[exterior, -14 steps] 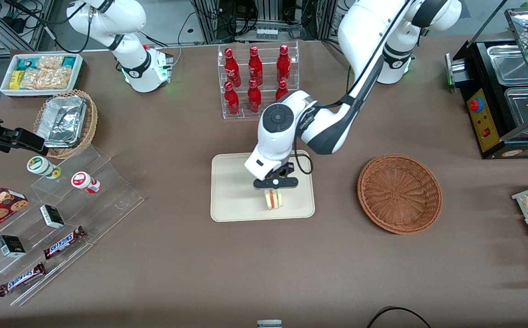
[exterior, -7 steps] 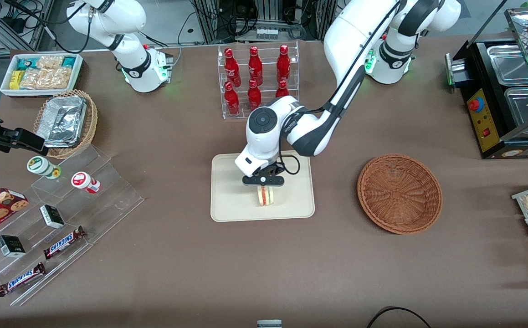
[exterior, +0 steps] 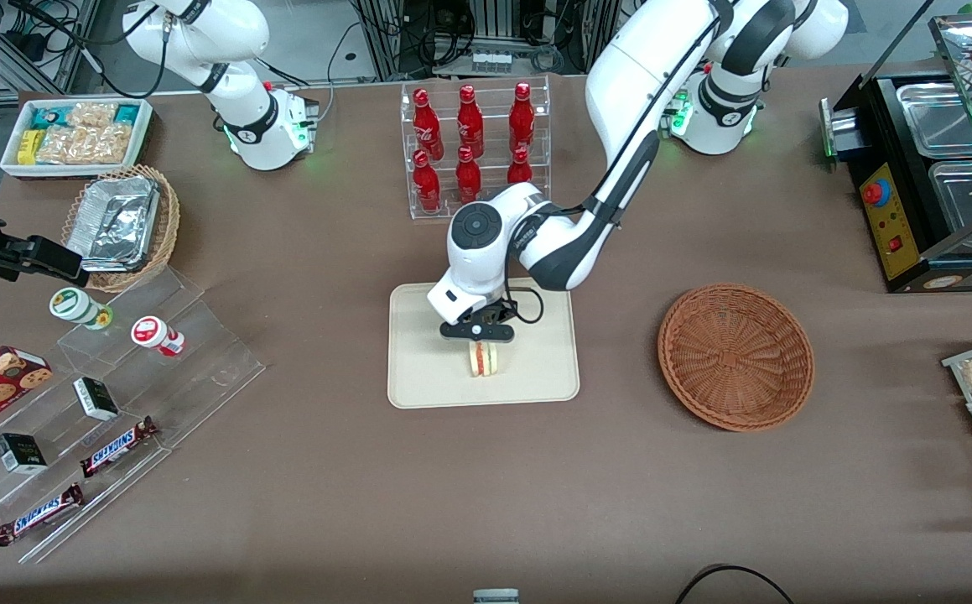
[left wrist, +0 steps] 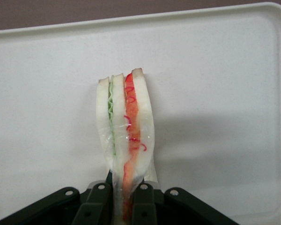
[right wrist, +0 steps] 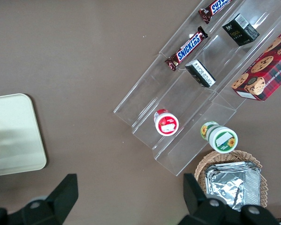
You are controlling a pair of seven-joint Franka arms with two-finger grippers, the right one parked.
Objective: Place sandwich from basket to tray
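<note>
With the gripper (exterior: pixel 480 342) pinching the sandwich (exterior: pixel 483 360) at frame centre over the tray (exterior: pixel 418 377), lower until it rests; then release.

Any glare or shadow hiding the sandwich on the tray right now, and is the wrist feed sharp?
Left wrist view: sharp; the sandwich, pinched in the gripper jaws, casts a soft shadow on the tray, and small highlights glint on its wrap. Front view: even light, no glare; the arm hides the sandwich's top, and the basket is empty.
</note>
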